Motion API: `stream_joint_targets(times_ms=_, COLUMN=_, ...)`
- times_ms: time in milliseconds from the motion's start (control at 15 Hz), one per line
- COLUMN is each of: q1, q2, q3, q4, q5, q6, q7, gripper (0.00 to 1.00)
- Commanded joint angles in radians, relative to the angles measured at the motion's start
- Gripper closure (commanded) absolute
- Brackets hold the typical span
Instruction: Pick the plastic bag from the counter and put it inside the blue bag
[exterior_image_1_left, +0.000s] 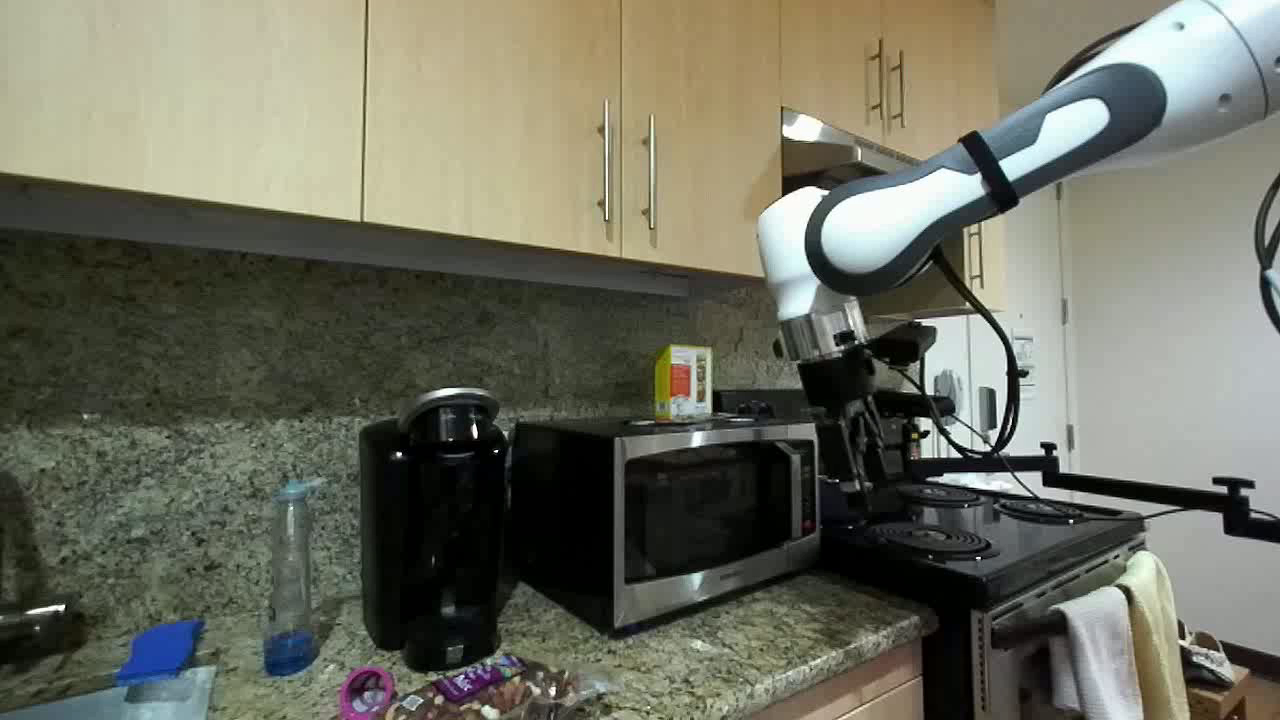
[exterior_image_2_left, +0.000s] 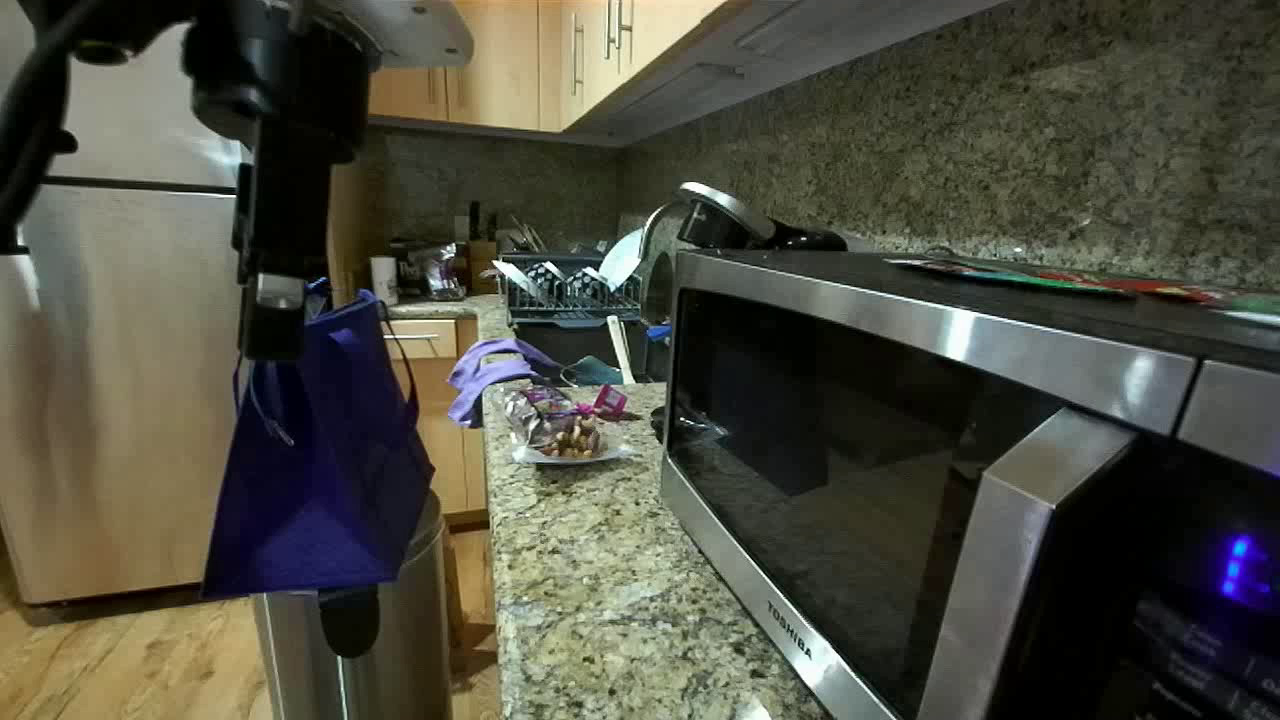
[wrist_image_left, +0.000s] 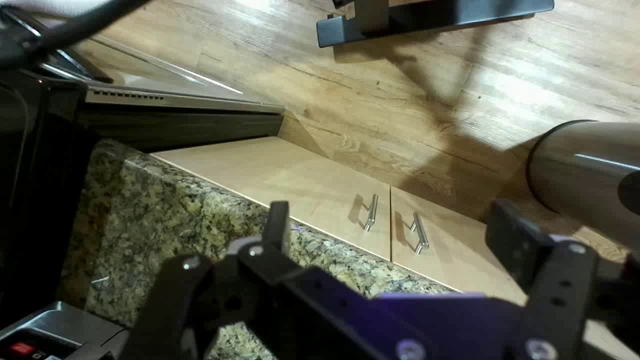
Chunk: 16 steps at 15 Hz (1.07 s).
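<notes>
The clear plastic bag of nuts (exterior_image_1_left: 500, 690) lies on the counter near the black coffee maker; it also shows in an exterior view (exterior_image_2_left: 565, 430) near the counter edge. The blue bag (exterior_image_2_left: 325, 480) stands upright with its handles up, overlapping the steel bin; whether it rests on the bin's lid cannot be told. My gripper (wrist_image_left: 396, 230) is open and points down, with nothing between its fingertips. It hangs by the stove side of the microwave in an exterior view (exterior_image_1_left: 860, 465) and passes in front of the blue bag in an exterior view (exterior_image_2_left: 272, 320). The plastic bag is out of the wrist view.
A microwave (exterior_image_1_left: 715, 510) stands between the gripper and the coffee maker (exterior_image_1_left: 435, 530). A clear bottle (exterior_image_1_left: 290, 590) and a pink ring (exterior_image_1_left: 366, 692) are on the counter. The steel bin (exterior_image_2_left: 350, 660) stands beside the counter. The stove (exterior_image_1_left: 960, 550) lies beyond the microwave.
</notes>
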Motion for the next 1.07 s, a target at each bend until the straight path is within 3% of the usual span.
stream_joint_targets(times_ms=0, q1=0.012, q2=0.000, q3=-0.011, q4=0.002, q5=-0.003, q6=-0.003, q7=0.003, gripper=0.00)
stream_joint_targets(times_ms=333, q1=0.034, q2=0.027, q3=-0.008, q4=0.018, q5=0.000, q6=0.030, q7=-0.045, gripper=0.00)
stream_joint_targets(times_ms=1000, q1=0.185, q2=0.207, q3=0.038, q4=0.081, q5=0.029, q6=0.204, q7=-0.333, gripper=0.00)
